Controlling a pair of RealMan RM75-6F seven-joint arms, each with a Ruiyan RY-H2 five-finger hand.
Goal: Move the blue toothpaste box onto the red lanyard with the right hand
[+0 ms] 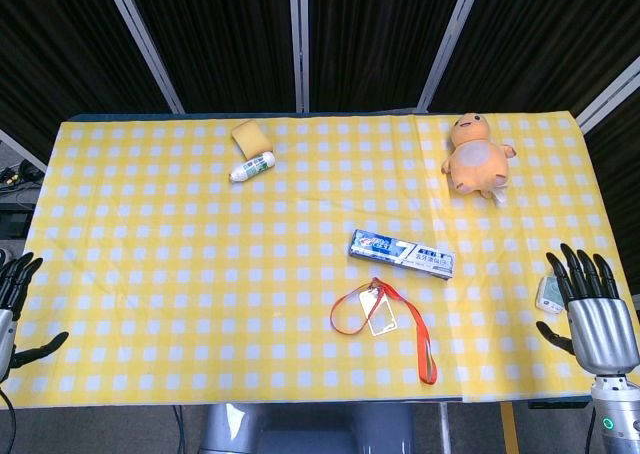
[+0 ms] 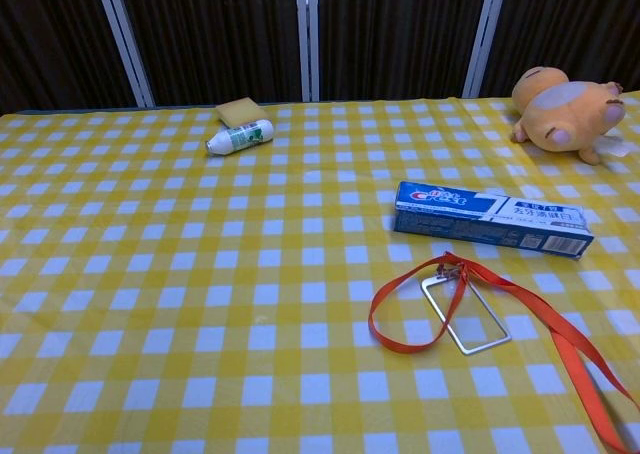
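- The blue toothpaste box (image 1: 402, 253) lies flat on the checked cloth, just beyond the red lanyard (image 1: 385, 324), not on it.
- Risk: a clumsy grasp could push the box into the strap and drag the lanyard askew.
- The right hand (image 1: 590, 309) hovers well apart from the box, fingers spread, holding nothing.
- The left hand (image 1: 18, 309) likewise looks empty.

We see the blue toothpaste box (image 1: 402, 253) (image 2: 489, 218) lying flat on its long side, closed, right of the table's middle; its printed face is blue at its left end and white at its right end. Just in front of it, not touching as far as we can tell, lies the red lanyard (image 1: 388, 314) (image 2: 470, 309): 1 loop to the left, a clear card holder clipped on, and a strap trailing toward the near right edge.
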